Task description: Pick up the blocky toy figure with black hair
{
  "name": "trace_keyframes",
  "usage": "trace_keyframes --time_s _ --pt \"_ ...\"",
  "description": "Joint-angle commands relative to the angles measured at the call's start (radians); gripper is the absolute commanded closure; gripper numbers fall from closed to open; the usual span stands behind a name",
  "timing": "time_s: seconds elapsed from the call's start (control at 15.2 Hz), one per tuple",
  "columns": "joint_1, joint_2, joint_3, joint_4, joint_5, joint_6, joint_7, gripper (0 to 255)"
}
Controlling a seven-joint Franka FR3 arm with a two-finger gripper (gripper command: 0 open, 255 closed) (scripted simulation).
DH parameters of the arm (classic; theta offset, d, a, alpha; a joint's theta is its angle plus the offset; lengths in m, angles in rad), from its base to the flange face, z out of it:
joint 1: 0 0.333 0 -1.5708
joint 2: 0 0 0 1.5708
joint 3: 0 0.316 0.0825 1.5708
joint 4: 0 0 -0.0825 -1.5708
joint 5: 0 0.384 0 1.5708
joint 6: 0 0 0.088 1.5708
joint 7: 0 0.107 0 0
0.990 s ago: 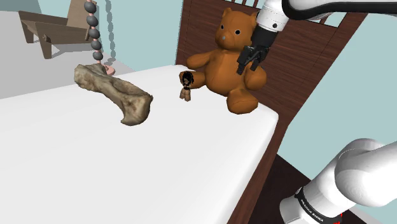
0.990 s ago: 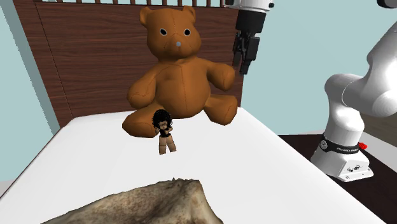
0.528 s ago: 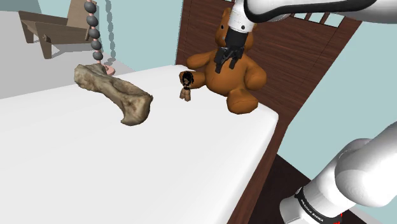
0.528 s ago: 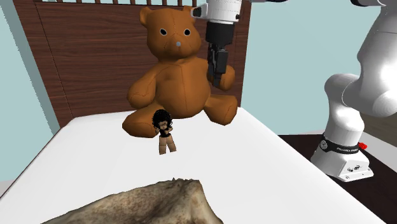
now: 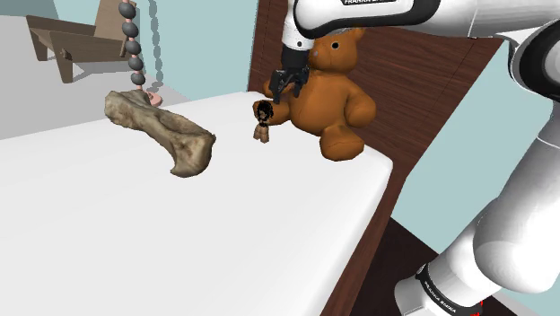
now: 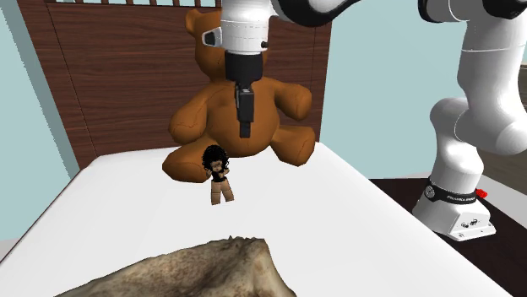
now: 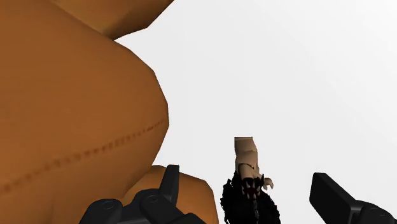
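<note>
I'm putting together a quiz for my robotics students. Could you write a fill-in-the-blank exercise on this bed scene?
1. The toy figure stands on the white bed, just in front of a brown ____.
2. The gripper hangs above the figure with its fingers ____.
3. The figure's hair is ____.
4. Farther along the bed lies a large tan ____.
Missing words: teddy bear; open; black; bone.

"FRANKA" lettering on white arm link (image 5: pixel 363 4); black base band (image 5: pixel 441 293) print too small to read.
</note>
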State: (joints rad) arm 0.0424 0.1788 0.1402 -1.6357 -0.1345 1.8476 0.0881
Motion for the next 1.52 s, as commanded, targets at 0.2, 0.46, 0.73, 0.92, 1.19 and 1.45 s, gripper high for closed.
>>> trace_keyframes --time_s 0.2,0.46,0.73,0.92,1.19,1.45 --pt "0.039 0.25 0.006 0.299 -0.045 -0.083 0.004 0" --pt "0.039 0.256 0.005 0.267 -0.047 -0.045 0.008 0" --pt "0.036 0.26 0.003 0.213 -0.05 0.013 0.016 0" --pt "0.036 0.26 0.003 0.211 -0.05 0.014 0.016 255" --pt "0.036 0.259 0.004 0.209 -0.05 0.015 0.016 255" --pt "0.036 0.259 0.004 0.21 -0.05 0.014 0.016 255"
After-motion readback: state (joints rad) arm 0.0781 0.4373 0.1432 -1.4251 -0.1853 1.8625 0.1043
